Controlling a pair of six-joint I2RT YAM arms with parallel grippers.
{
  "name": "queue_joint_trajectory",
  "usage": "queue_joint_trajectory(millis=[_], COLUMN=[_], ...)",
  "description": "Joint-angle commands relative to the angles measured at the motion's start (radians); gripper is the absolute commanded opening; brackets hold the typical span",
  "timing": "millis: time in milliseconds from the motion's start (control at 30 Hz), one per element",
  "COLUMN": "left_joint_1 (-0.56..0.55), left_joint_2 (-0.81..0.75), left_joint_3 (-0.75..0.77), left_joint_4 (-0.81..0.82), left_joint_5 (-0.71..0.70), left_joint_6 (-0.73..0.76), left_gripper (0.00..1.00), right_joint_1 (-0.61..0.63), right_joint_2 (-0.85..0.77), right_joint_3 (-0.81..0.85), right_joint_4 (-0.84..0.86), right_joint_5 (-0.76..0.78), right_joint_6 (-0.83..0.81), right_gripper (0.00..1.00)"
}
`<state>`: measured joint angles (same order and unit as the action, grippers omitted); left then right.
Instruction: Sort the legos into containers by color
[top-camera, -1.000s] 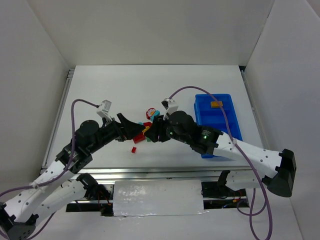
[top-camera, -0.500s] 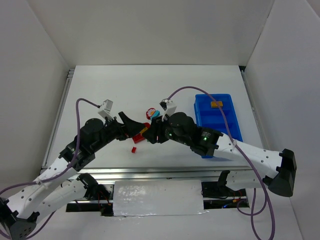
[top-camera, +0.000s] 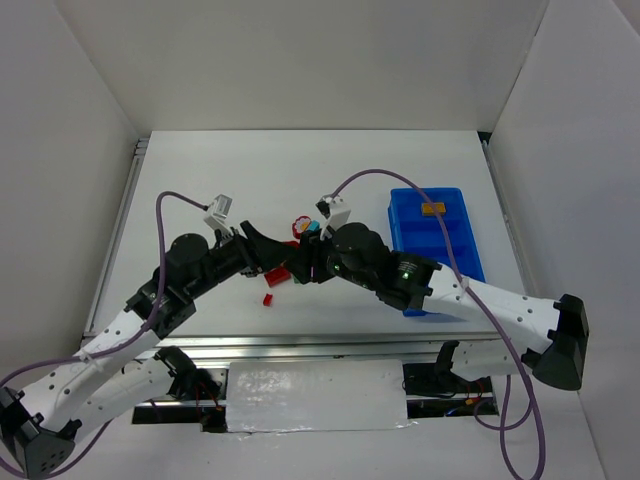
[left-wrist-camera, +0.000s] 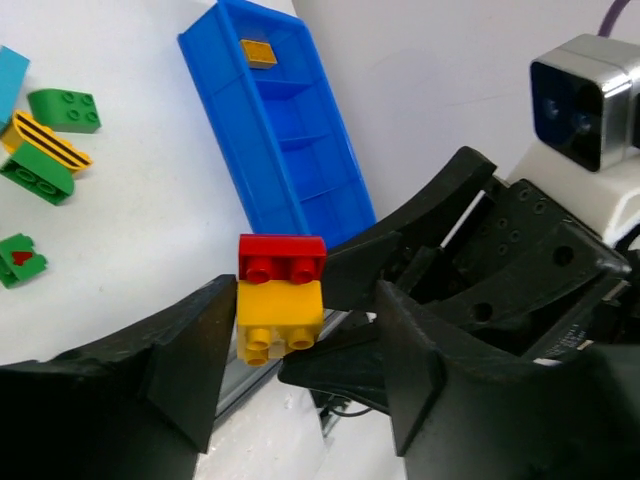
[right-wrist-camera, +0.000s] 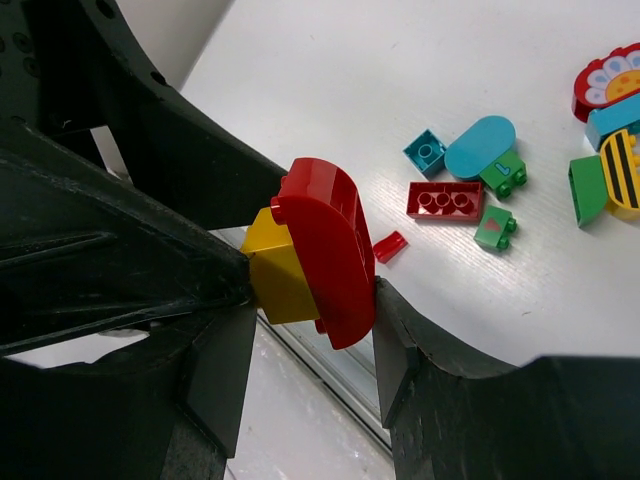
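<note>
A joined piece, a red rounded lego on a yellow brick, is held above the table. My right gripper is shut on it. In the left wrist view the piece sits between my left gripper's open jaws; one finger touches the yellow brick, the other stands apart. In the top view both grippers meet, left and right. The blue tray lies at the right, with an orange piece in its far compartment. Loose legos lie behind the grippers.
On the table under the right wrist lie a cyan oval, a cyan brick, a red brick, green bricks and a small red piece. The table's front rail runs just below the grippers. White walls stand on three sides.
My left gripper has moved right and forward until its jaws are around the piece held by my right gripper. The right arm has barely moved.
</note>
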<state>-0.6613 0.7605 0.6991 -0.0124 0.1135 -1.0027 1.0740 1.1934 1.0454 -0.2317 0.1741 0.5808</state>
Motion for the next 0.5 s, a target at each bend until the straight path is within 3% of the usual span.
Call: queue_joint_trajectory(millis=[0, 133, 300, 400, 467], left_joint_1=[-0.006, -0.006, -0.006, -0.006, -0.006], left_joint_2=[0.014, 0.016, 0.025, 0.03, 0.023], left_joint_3=[-0.015, -0.023, -0.012, -0.009, -0.007], left_joint_4=[0.077, 0.083, 0.084, 0.086, 0.083], left_joint_5=[0.091, 0.097, 0.109, 0.112, 0.103], left_joint_6=[-0.013, -0.007, -0.004, 0.004, 0.01], left_gripper=[0.67, 0.56, 0.29, 0.03, 0.0], right_joint_1=[0.006, 0.006, 0.006, 0.006, 0.006], right_joint_2=[0.011, 0.005, 0.006, 0.009, 0.008], right_joint_3=[0.068, 0.062, 0.067, 0.071, 0.062], right_joint_4=[0.06, 0.075, 0.08, 0.091, 0.1], right_joint_5=[0.051, 0.05, 0.076, 0.064, 0.054], right_joint_6=[-0.019, -0.019, -0.012, -0.016, -0.016], right_gripper=[0.1, 0.11, 0.11, 0.15, 0.42])
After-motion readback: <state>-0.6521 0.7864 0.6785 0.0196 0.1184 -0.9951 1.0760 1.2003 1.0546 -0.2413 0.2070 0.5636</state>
